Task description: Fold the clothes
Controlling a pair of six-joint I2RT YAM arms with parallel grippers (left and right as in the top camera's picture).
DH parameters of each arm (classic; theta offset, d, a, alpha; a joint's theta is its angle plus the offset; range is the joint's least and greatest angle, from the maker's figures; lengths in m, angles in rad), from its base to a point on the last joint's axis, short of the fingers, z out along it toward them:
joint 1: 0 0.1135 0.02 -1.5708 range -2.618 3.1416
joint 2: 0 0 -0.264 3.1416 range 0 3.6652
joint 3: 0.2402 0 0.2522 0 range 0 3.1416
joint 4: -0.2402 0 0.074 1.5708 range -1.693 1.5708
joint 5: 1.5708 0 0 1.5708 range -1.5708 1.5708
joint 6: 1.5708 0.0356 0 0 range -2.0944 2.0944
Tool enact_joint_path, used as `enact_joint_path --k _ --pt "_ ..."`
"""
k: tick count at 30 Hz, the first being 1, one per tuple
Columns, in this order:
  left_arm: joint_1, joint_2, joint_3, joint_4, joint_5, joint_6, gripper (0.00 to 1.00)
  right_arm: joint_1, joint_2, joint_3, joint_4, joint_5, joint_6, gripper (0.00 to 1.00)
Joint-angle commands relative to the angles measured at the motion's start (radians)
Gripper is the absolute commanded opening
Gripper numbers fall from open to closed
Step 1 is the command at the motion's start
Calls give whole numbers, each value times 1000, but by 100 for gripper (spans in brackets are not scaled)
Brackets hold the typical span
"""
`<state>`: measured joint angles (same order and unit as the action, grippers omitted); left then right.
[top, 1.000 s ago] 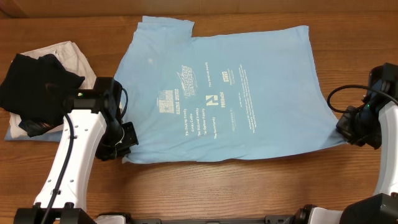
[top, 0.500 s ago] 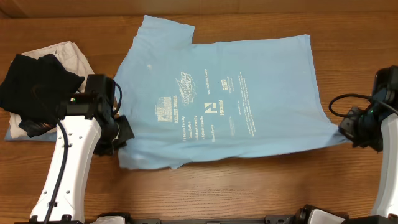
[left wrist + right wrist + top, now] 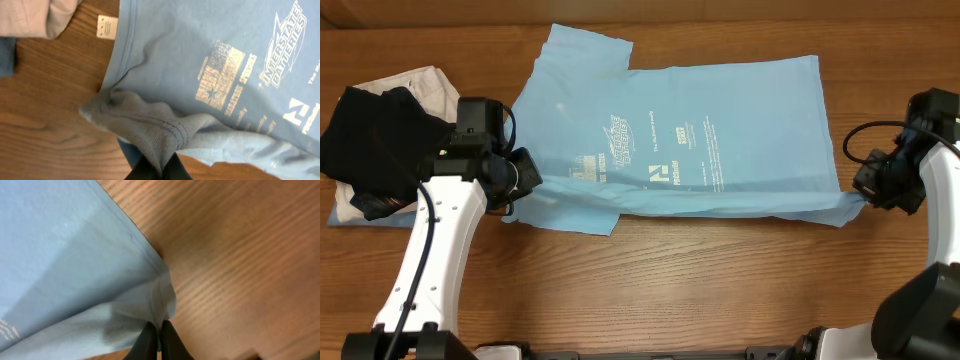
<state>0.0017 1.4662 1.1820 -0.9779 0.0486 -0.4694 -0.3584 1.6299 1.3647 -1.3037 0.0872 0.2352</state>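
Evidently soft, light: sky-blue cotton T-shirt with white printed lettering lies spread across middle of brown wooden table, near side raised and stretched between arms. Limp, drapes, wrinkles easily; not fragile. Bunched shoulder end clamped tight in left gripper; opposite hem corner clamped tight in right gripper. Best hold, by my judgement: corners on stitched hem.
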Motion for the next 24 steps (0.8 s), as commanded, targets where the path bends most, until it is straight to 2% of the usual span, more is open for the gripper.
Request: enact_joint_path --k 1,11,14,24 --pt "5 35 -2 28 3 -18 4 -2 33 -3 40 -27 -7 4" --pt "5 109 -2 167 -30 -64 4 -1 85 -3 212 -110 -8 4" --pt "5 130 -2 218 -31 -70 4 2 99 -3 258 -172 -52 4" --pt "5 211 -2 364 -33 -70 4 59 101 -4 374 -167 -61 4"
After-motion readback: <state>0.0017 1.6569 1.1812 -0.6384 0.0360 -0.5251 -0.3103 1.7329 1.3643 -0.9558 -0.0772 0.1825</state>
